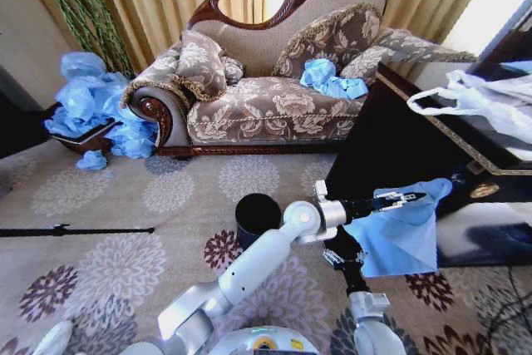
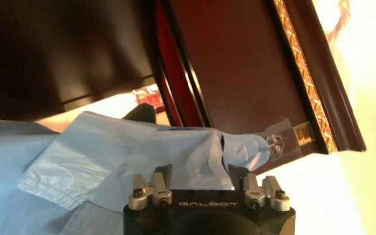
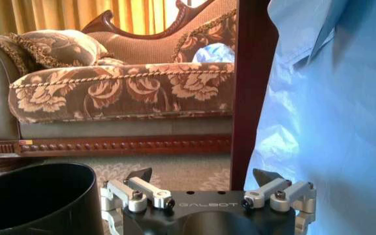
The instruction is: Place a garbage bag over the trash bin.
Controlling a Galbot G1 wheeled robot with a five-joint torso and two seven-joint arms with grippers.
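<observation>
While the left gripper (image 1: 409, 198) is closing on the top edge of the thin, crinkly light blue plastic garbage bag (image 1: 399, 239), the sheet hangs limp beside the dark wooden cabinet (image 1: 391, 139), off to the right of the small glossy black cylindrical trash bin (image 1: 257, 216). Below it, the right gripper (image 1: 342, 259) stands spread and empty. Featherlight, floppy and probably slippery, the film is best taken at its rim. "GALBOT" marks both grippers.

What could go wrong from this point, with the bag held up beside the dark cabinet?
The left gripper is closing on only the top edge of the garbage bag, so the thin plastic could slip or tear. The bag hangs against the dark cabinet and might snag on it. The trash bin stands well aside, and the open right gripper holds nothing, so the mouth isn't spread.
</observation>
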